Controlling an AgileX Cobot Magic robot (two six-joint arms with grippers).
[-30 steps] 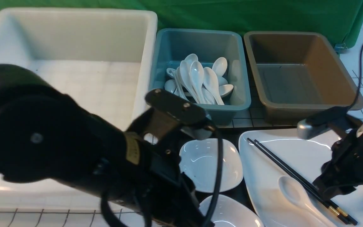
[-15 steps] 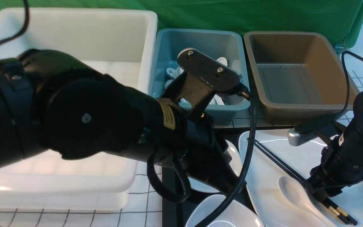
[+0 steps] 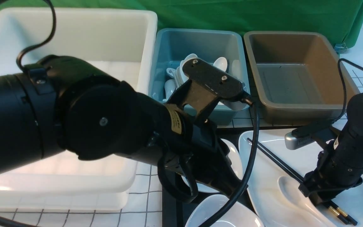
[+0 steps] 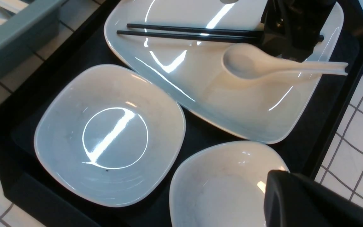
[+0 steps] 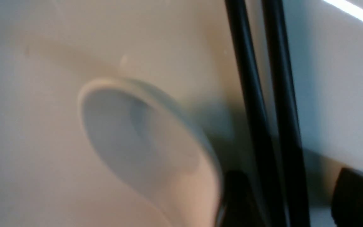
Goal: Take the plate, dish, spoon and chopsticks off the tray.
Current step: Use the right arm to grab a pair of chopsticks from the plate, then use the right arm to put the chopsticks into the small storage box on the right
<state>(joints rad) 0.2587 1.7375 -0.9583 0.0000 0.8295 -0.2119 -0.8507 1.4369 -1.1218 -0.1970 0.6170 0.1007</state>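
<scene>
While my right gripper [image 3: 318, 197] is hanging low over the plate [image 4: 219, 107], its jaws are standing apart, straddling the chopsticks [image 4: 187, 36] near their thick ends without pinching them. The chopsticks are lying side by side across the plate, and the spoon [image 4: 247, 61] is lying just beside them, bowl up. The plate is sitting on the tray [image 4: 326, 104], next to a small dish [image 4: 109, 135] and a second dish [image 4: 225, 186]. My left gripper [image 4: 307, 201] is hovering closed over the second dish, with only one black finger showing in my left wrist view.
</scene>
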